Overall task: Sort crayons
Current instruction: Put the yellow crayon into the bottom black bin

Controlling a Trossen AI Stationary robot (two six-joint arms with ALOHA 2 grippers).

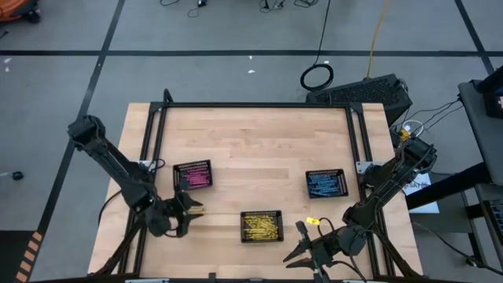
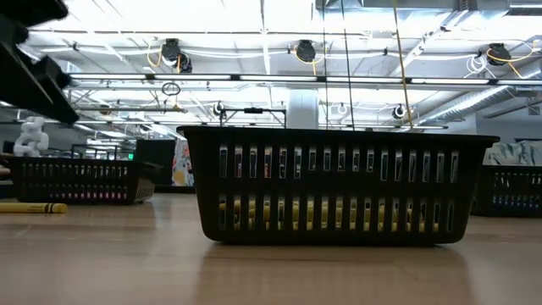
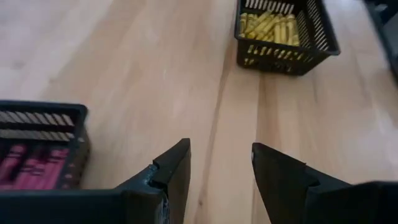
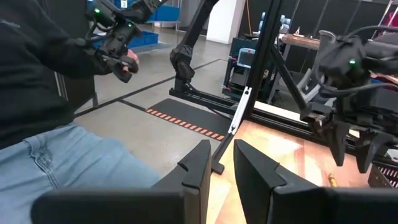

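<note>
Hovering beside the pink-crayon tray [image 1: 193,175], left gripper [image 1: 191,211] is standing spread and empty.
Right gripper [image 1: 301,244] is waiting at the yellow-crayon tray's [image 1: 261,226] four o'clock, fingers narrowly parted.

right gripper [image 4: 222,163] fingers narrowly parted – left gripper [image 4: 352,152] beyond, seated person [image 4: 50,93] holding controller [image 4: 115,37]

Table [image 1: 259,141]: pale wood, smooth, faint sheen. Trays [image 2: 339,186]: black slotted plastic, matt. Crayons [image 3: 267,28]: waxy yellow.
</note>
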